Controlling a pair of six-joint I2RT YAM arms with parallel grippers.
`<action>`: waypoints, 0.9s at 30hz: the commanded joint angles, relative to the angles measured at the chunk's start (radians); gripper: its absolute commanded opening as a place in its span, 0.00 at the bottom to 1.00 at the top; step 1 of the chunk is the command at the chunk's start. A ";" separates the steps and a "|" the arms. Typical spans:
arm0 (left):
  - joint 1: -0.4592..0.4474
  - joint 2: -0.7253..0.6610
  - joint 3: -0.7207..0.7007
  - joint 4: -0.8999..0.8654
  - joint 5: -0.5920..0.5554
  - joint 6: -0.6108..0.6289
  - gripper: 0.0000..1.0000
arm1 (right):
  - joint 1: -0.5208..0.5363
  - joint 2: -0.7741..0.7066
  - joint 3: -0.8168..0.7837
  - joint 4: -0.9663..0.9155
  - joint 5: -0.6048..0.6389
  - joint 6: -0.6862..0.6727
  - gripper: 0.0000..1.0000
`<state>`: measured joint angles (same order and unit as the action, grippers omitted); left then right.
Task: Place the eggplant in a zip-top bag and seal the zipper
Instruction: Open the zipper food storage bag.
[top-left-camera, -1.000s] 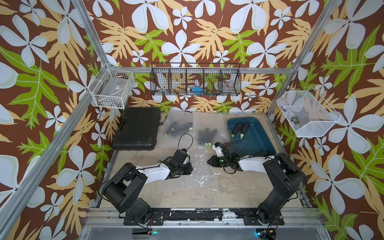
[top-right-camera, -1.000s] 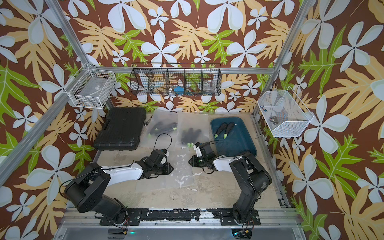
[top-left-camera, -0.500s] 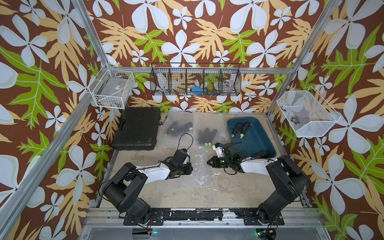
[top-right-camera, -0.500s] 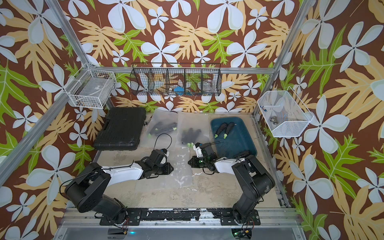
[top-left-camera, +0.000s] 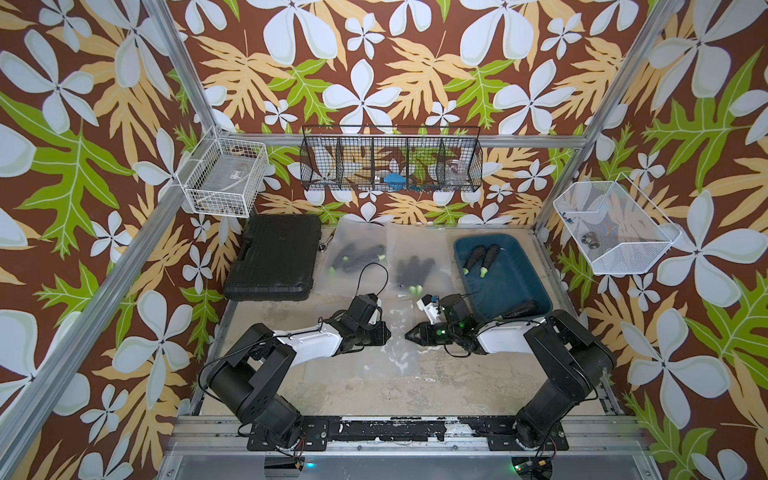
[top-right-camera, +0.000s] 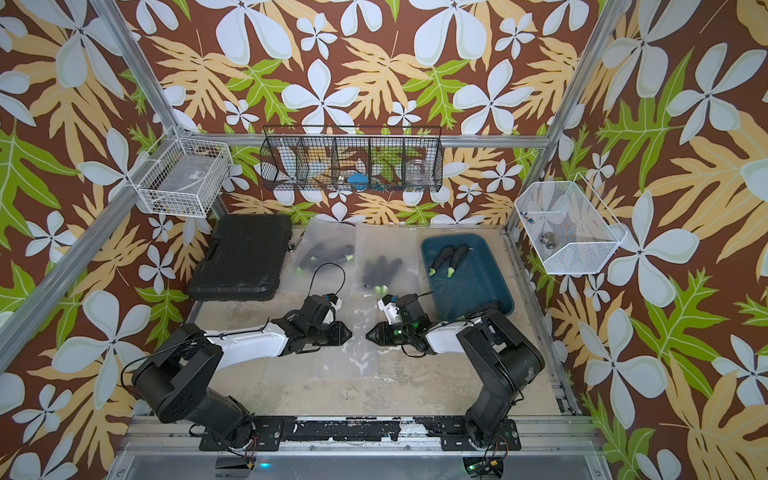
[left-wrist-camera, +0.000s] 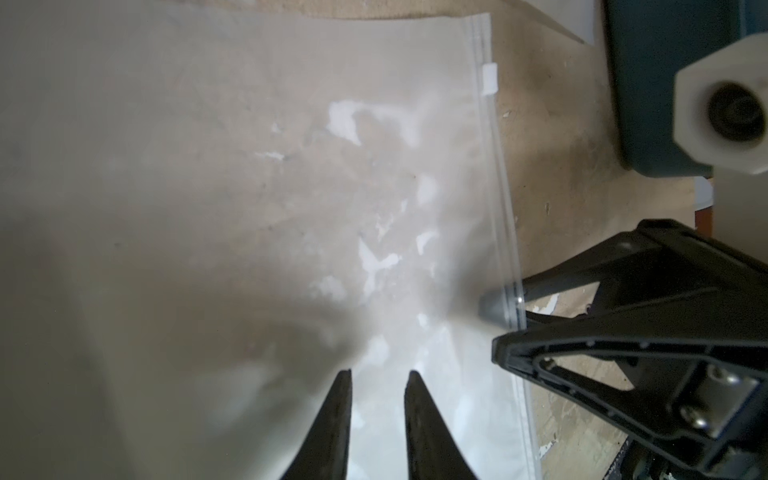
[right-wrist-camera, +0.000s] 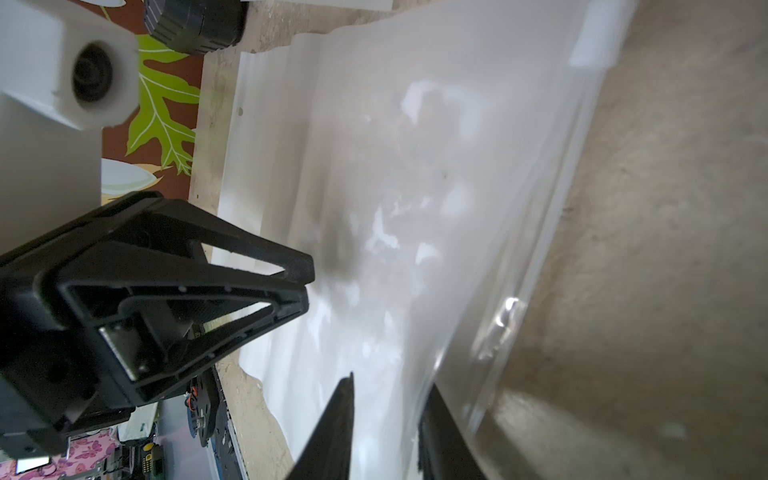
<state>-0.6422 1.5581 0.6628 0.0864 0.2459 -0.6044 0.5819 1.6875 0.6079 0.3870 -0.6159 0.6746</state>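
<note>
Left wrist view: zip-top bag (left-wrist-camera: 249, 166) on table (left-wrist-camera: 561, 124).
Left gripper (left-wrist-camera: 378, 374) narrowly open over it; right gripper (left-wrist-camera: 492, 326) astride its zipper edge (left-wrist-camera: 498, 187), grip indeterminate.

Both top views look down from high at the front, sharing nearly the same whole-table (top-left-camera: 457, 386) scene. The 2 wrist cameras hover close over 1 zip-top bag (left-wrist-camera: 208, 166), facing each other.

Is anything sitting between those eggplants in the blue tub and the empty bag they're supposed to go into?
Only the right tool, at the zipper edge of the empty bag, facing the left tool. Nothing else visible lies between.
</note>
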 joint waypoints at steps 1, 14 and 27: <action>0.000 0.007 0.014 0.026 0.032 -0.023 0.29 | 0.025 -0.034 -0.008 0.012 0.070 -0.026 0.05; -0.010 -0.072 0.148 -0.032 0.058 -0.067 0.47 | 0.085 -0.155 0.046 -0.192 0.307 -0.155 0.00; -0.027 -0.005 0.179 -0.064 -0.011 -0.045 0.51 | 0.186 -0.149 0.113 -0.225 0.361 -0.118 0.00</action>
<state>-0.6685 1.5455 0.8337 0.0353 0.2592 -0.6727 0.7570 1.5410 0.7139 0.1734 -0.2806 0.5453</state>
